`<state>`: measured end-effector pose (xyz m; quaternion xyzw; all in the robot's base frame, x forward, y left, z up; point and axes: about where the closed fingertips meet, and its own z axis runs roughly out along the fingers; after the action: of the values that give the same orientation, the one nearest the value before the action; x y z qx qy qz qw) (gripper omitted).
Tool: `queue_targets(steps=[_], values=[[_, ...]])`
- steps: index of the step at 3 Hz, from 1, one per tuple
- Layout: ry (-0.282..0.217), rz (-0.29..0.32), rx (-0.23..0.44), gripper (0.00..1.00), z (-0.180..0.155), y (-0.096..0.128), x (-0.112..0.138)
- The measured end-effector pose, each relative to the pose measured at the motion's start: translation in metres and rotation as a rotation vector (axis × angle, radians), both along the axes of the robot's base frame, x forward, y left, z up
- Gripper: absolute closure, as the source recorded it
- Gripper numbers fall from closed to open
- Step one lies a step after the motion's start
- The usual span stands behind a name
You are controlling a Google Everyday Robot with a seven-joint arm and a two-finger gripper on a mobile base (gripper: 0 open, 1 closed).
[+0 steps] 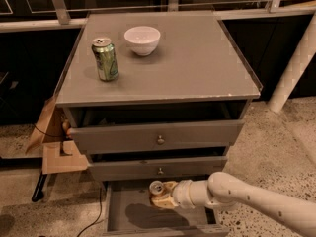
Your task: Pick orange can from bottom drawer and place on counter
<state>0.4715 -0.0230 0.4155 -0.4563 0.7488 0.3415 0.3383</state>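
The orange can (159, 193) is held up above the open bottom drawer (143, 216), silver top up, just under the middle drawer's front. My gripper (165, 197) comes in from the right on a white arm and sits around the can above the drawer. The counter (197, 58) is the grey cabinet top above.
A green can (105, 59) and a white bowl (142, 39) stand on the counter's back left. The two upper drawers (158, 138) stick out slightly above the can. Cardboard (59, 152) lies left of the cabinet. A white post (296, 63) stands at right.
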Motion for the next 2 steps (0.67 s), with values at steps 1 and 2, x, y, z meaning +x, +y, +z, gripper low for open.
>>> queue_targets(steps=[1, 2], values=[[0.003, -0.040, 0.009, 1.00, 0.077, 0.002, -0.018], [-0.055, -0.037, -0.037, 1.00, 0.107, -0.005, -0.008]])
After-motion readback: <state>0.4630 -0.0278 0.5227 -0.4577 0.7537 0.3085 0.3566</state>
